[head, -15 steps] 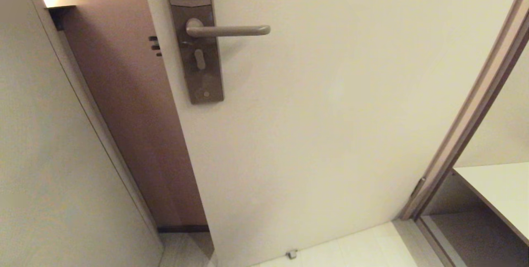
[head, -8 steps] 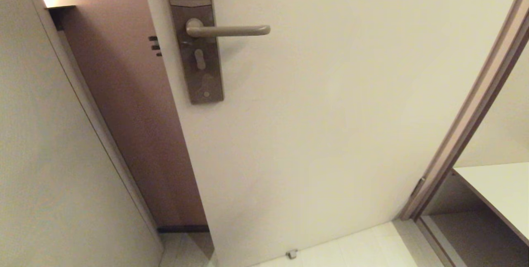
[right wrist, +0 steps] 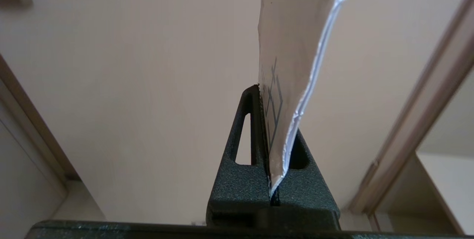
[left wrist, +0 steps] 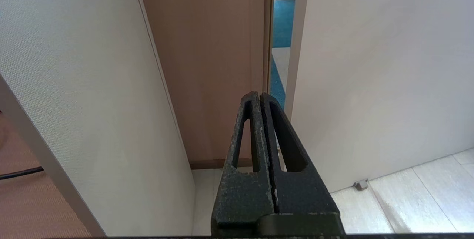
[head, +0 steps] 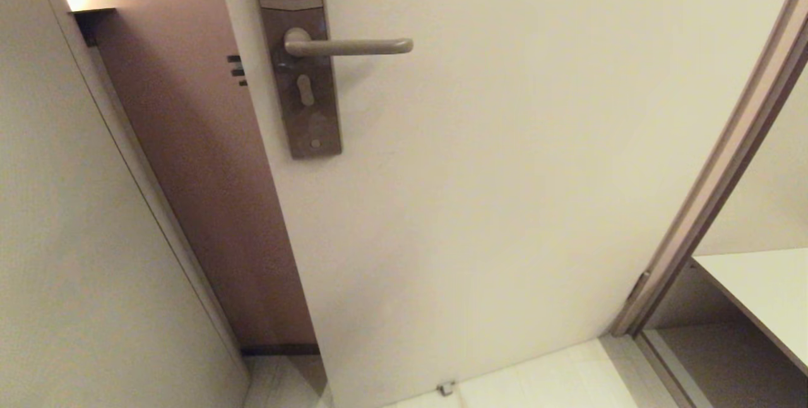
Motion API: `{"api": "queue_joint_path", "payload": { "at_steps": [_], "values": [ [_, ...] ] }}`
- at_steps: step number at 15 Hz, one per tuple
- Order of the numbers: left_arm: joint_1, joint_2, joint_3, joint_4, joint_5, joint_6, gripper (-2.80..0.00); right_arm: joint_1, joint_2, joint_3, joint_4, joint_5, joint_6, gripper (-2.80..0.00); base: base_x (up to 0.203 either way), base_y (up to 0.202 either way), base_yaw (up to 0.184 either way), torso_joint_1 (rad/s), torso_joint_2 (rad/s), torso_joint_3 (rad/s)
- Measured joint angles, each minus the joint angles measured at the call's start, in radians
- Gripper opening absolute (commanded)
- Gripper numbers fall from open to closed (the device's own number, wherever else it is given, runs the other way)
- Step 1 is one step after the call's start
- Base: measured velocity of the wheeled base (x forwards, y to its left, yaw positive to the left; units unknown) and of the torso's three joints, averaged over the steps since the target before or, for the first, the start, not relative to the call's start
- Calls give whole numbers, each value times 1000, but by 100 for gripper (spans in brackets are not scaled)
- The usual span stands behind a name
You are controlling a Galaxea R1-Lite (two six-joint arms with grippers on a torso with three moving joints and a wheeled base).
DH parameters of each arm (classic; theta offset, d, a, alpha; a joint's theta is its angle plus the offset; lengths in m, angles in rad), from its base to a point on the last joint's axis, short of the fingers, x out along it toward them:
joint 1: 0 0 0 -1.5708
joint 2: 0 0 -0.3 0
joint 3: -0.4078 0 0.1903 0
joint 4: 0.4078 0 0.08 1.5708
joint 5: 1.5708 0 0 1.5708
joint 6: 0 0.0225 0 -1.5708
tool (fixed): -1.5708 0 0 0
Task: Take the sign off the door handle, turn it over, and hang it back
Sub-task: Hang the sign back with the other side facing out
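While the handle (head: 348, 47) is sticking out level from its plate (head: 297, 54) on the door (head: 505, 174) with nothing hanging on it, the sign (right wrist: 292, 65) is sitting in the right gripper (right wrist: 263, 94), away from the handle. The right wrist view is showing the jaws pinching the card's lower edge, with the card standing up out of the fingers, seen nearly edge-on, pale face and thin white rim showing. Some dark line printing is showing near the grip; the wording is not readable. Behind the card, the door is filling most of that view, and the door frame (right wrist: 418, 120) is slanting off to one side.

The left gripper (left wrist: 260, 96) is reaching out nearly level, well above the floor (left wrist: 407, 194), its jaws pressed together on nothing. It is facing the door's free edge, where a narrow gap is showing blue carpet (left wrist: 281, 20) beyond. A pale panel (left wrist: 74, 83) is standing beside it, and a small door stop (left wrist: 360, 184) is sitting at the foot of the door.

Neither arm is appearing in the head view. There the door is standing ajar, a brown wall (head: 189, 174) is showing past its edge, and a white shelf (head: 764, 294) is showing at the far right.
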Motion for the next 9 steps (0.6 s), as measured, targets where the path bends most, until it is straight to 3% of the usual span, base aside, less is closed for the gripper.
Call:
{"api": "queue_joint_path", "payload": {
  "at_steps": [5, 9],
  "values": [
    [0, 0, 0, 0, 1, 0, -280, 1, 221, -148, -71, 83, -5, -280, 0, 0, 0, 0, 0, 0],
    [0, 0, 0, 0, 0, 0, -280, 3, 380, -245, -125, 208, -36, -280, 0, 0, 0, 0, 0, 0]
  ]
}}
